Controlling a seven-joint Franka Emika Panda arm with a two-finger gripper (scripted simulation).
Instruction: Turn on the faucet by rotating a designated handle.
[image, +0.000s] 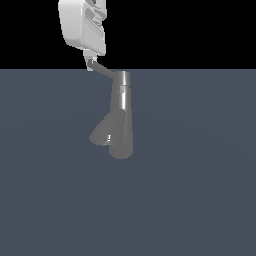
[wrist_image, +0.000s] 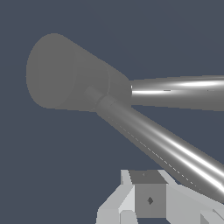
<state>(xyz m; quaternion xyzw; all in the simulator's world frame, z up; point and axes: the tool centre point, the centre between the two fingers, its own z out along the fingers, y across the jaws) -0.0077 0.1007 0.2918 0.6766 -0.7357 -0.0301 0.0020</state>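
The faucet (image: 121, 117) is a shiny grey tapered cylinder that stands upright on the floor. Its wider conical spout (image: 103, 133) branches down toward the exterior view's left. The handle (image: 104, 69) is a thin grey rod that sticks out from the top cap toward the upper left. My gripper (image: 90, 63) hangs from above, its fingers together, with the tip against the handle's outer end. In the wrist view the handle (wrist_image: 166, 144) runs as a long shiny rod close past my gripper (wrist_image: 148, 197). Thicker parts of the faucet (wrist_image: 65, 74) lie beyond it.
A flat dark blue-grey floor (image: 200, 200) spreads all around the faucet, with black background above its far edge. No other object shows in either view.
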